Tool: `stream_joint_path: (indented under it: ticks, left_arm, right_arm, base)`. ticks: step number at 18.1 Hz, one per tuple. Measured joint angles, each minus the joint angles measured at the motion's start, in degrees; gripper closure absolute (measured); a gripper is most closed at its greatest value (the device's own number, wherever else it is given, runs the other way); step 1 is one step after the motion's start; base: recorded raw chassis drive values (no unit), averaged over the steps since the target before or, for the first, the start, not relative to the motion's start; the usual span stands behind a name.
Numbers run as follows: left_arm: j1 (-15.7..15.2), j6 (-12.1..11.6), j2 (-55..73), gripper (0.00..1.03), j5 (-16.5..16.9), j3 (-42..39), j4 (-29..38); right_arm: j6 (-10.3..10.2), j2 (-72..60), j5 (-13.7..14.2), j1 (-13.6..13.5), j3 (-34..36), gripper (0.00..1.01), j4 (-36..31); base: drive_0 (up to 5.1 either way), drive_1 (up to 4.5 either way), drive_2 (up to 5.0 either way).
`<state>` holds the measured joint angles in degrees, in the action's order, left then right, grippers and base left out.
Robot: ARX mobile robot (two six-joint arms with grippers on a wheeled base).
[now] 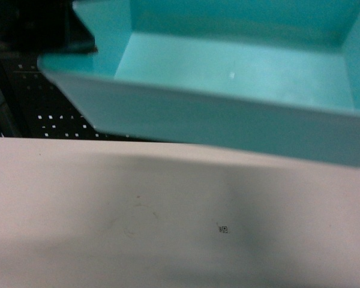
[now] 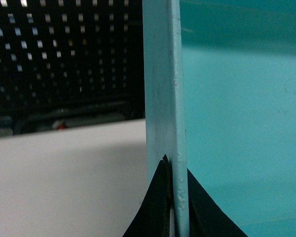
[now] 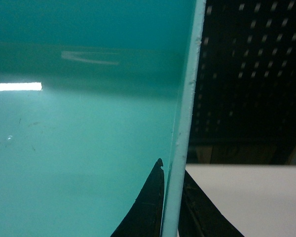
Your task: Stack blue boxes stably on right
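Looming behind raised tub: dark perforated panel.

- Tub fills upper part of head view, raised above the table, open side up.
- Left gripper on tub's left end wall: 1 finger inside, 1 outside, rim between them.
- Right gripper on tub's right end wall, same straddle.
- Perforated panel behind the table, at left below the tub.
- Small mark on the table, in front of the tub.
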<state>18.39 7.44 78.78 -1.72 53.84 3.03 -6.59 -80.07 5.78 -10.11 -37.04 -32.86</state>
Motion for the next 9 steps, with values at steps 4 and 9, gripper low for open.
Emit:
stream_joint_path:
  ticks: [4, 9]
  left_arm:
    - [1.1, -2.1, -5.2, 1.01, 0.5, 5.8, 1.5]
    - [1.8, -10.7, -10.3, 1.01, -1.7, -4.5, 17.2]
  right_arm:
    - [1.3, 6.0, -0.7, 1.8, -8.5, 0.94, 1.6]
    - [1.9, 8.7, -2.0, 2.9, -9.0, 0.94, 2.0]
  base:
    - [0.0, 0.00, 0.0]
    - [0.0, 0.00, 0.0]
